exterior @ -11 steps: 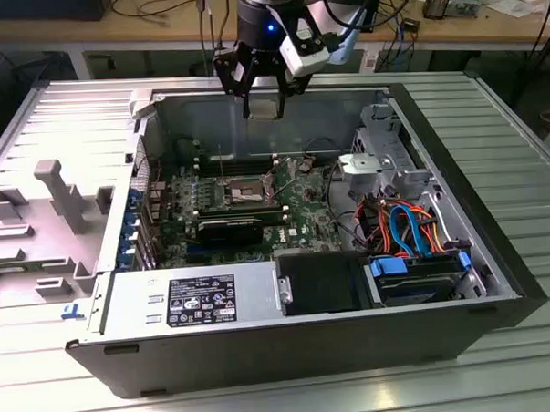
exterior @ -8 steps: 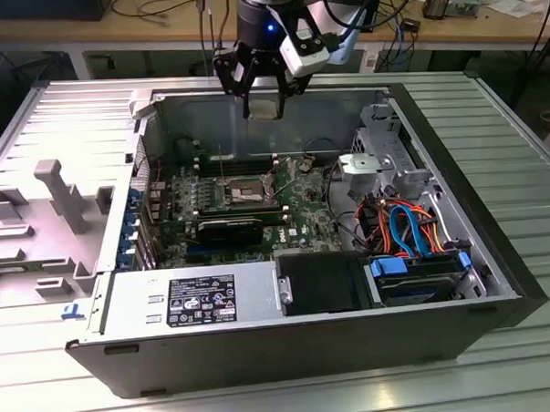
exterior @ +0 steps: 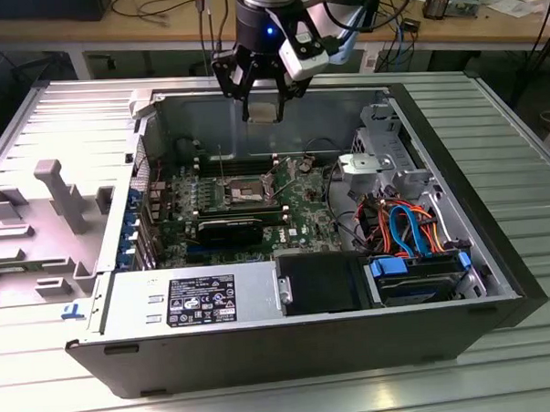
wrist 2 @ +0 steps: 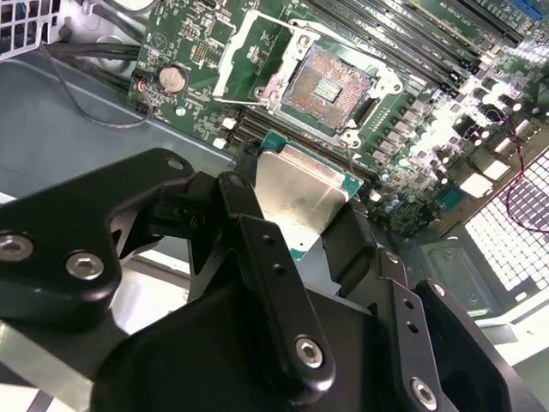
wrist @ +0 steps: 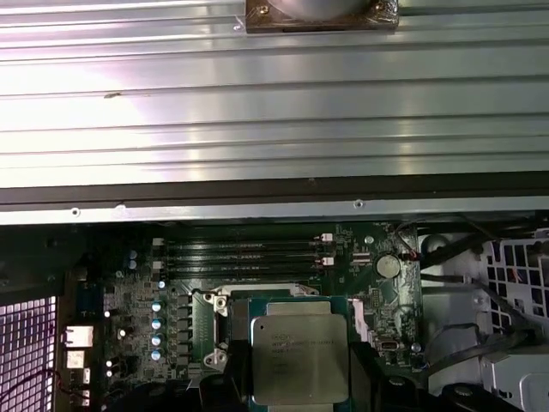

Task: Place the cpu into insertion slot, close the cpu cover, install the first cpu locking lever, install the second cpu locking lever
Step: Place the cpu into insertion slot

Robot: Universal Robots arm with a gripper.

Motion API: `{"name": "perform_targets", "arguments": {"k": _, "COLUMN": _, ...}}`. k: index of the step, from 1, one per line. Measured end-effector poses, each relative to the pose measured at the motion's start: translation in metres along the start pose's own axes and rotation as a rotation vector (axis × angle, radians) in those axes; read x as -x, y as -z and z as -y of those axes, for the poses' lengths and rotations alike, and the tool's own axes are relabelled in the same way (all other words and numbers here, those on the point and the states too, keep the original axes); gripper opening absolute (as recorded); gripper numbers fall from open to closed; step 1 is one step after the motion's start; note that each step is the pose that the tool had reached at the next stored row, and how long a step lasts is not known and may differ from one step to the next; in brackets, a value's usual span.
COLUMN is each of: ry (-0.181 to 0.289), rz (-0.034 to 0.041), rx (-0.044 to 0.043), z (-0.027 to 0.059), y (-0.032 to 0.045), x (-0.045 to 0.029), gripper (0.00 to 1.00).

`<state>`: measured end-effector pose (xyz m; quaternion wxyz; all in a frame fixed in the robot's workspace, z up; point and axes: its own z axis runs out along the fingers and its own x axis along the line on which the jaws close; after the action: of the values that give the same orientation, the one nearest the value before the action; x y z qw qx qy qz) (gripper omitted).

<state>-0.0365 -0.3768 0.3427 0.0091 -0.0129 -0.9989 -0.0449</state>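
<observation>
Okay, we see the gripper (exterior: 263, 104) clamped on the chip (exterior: 264, 112), with one black finger (wrist 2: 257, 240) on each of two opposite edges. In the exterior view it hangs in the air over the open computer case (exterior: 263, 352), at about 12 o'clock from the socket (exterior: 244, 190) and well above it.

We mark the chip as not seated. In the second wrist view the chip (wrist 2: 300, 193) sits between the fingers, and the bare socket (wrist 2: 328, 86) lies beyond it and apart from it, contact field exposed. The cover (wrist 2: 230, 60) looks flipped open beside the socket, though we cannot tell its angle. In the first wrist view the chip (wrist: 300, 356) shows its silver top and hides most of the socket beneath it, with the gripper (wrist: 300, 382) fingers flanking it.

Memory slots (wrist 2: 403, 43) run just beside the socket. A coin battery (wrist 2: 174, 79) lies near it on the green board (exterior: 307, 209).

Exterior view again:
- a black card (exterior: 230, 231) just at 6 o'clock of the socket
- a power supply (exterior: 188, 301) at 7 o'clock, along the case's near wall
- orange and blue cables (exterior: 408, 223) at about 4 o'clock

The case lies on a ribbed metal table (exterior: 510, 159).
</observation>
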Motion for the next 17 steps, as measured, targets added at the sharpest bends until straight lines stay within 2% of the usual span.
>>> {"name": "perform_targets", "arguments": {"k": 17, "ry": 0.0, "rz": -0.0001, "rx": -0.0001, "z": 0.0048, "y": -0.0025, "x": -0.0006, "gripper": 0.55}}
